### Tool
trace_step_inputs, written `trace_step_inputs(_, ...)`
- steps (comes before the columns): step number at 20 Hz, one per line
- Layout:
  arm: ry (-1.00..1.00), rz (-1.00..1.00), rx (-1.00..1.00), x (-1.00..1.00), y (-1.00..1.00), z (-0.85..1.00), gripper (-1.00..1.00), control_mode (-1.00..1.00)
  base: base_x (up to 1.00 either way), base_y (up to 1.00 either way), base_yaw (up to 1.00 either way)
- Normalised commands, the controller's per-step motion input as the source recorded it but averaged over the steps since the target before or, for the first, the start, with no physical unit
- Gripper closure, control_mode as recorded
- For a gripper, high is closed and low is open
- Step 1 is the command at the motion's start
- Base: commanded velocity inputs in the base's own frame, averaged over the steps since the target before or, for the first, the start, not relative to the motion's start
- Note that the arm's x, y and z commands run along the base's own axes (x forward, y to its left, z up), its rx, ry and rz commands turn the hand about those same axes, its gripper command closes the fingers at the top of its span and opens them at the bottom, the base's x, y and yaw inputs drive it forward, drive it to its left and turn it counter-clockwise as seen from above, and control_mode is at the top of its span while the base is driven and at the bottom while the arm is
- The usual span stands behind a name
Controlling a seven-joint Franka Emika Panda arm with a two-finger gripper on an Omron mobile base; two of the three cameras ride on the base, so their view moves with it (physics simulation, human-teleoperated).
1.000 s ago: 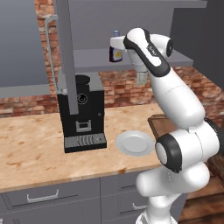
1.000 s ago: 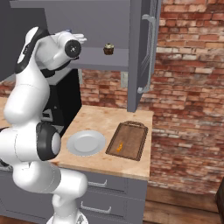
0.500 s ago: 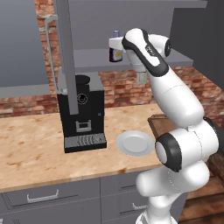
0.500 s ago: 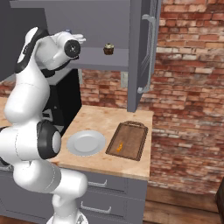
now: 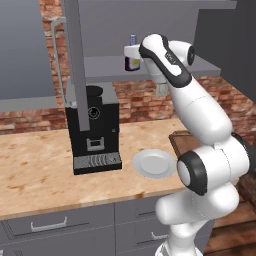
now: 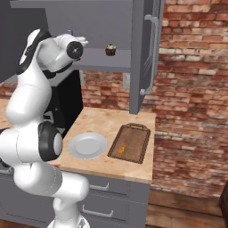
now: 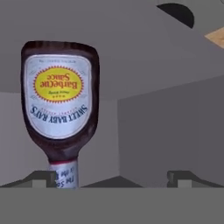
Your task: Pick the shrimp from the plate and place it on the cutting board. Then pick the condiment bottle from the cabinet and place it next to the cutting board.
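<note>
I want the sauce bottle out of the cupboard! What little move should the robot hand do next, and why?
Probably slide sideways to center the condiment bottle between the fingertips. The gripper is open, but the bottle sits off toward one fingertip. The shrimp already lies on the cutting board.

Even, shadowless rendered light; soft, slightly blurry low-resolution detail.

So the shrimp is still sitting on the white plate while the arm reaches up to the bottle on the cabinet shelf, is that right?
Not quite. The right base view shows the shrimp lying on the cutting board, and the plate beside it is bare. The rest holds: the arm reaches up to the condiment bottle on the cabinet shelf.
</note>
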Motion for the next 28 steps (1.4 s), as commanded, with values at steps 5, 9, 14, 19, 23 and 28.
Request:
trace_step_inputs(5, 0.05, -0.01, 0.01, 0.04, 0.00, 0.02, -1.00, -1.00, 0.00, 0.00, 0.00)
trace_step_inputs(9, 0.05, -0.02, 0.01, 0.08, 0.00, 0.04, -1.00, -1.00, 0.00, 0.00, 0.00)
trace_step_inputs(14, 0.05, -0.02, 0.02, 0.11, 0.00, 0.06, -1.00, -1.00, 0.00, 0.00, 0.00)
trace_step_inputs(19, 0.03, -0.02, 0.02, 0.01, 0.02, 0.13, -1.00, -1.00, 0.00, 0.00, 0.00)
trace_step_inputs(23, 0.03, -0.02, 0.01, 0.00, 0.03, 0.17, -1.00, -1.00, 0.00, 0.00, 0.00)
trace_step_inputs(28, 0.01, -0.03, 0.02, 0.00, 0.03, 0.22, -1.00, -1.00, 0.00, 0.00, 0.00)
